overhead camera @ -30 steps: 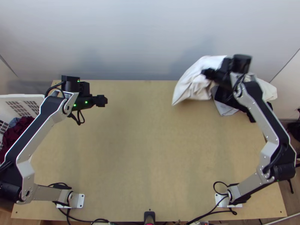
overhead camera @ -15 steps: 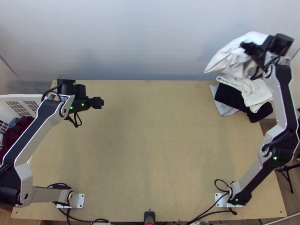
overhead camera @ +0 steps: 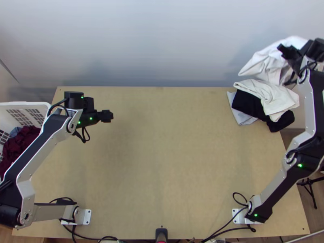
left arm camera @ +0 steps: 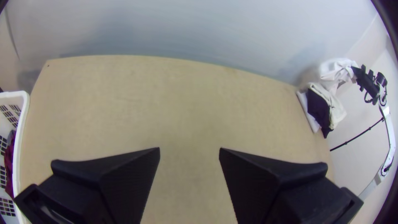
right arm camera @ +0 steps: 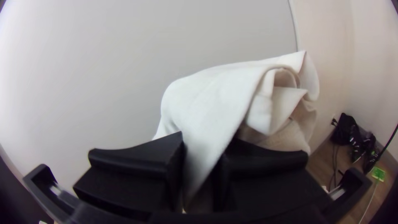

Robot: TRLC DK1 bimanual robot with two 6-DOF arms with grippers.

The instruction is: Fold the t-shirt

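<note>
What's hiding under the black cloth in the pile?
A pale cloth peeks out from under the black cloth. The rest is covered, so I can't tell its whole shape or whether anything else hides there.

Top cam's high up, looking steeply down at the light wooden table (overhead camera: pixel 162 154), left wrist cam shares that, right one faces the smooth pale wall (right arm camera: pixel 103 62) past close-up bunched white cloth (right arm camera: pixel 215 99).

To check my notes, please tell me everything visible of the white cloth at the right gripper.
The white cloth looks soft and thin, bunched in loose folds, one curling over. The right gripper pinches part of it; which part, I cannot tell. The rest droops near the table's far right corner, by the pile of cloths; whether they touch is unclear.
</note>
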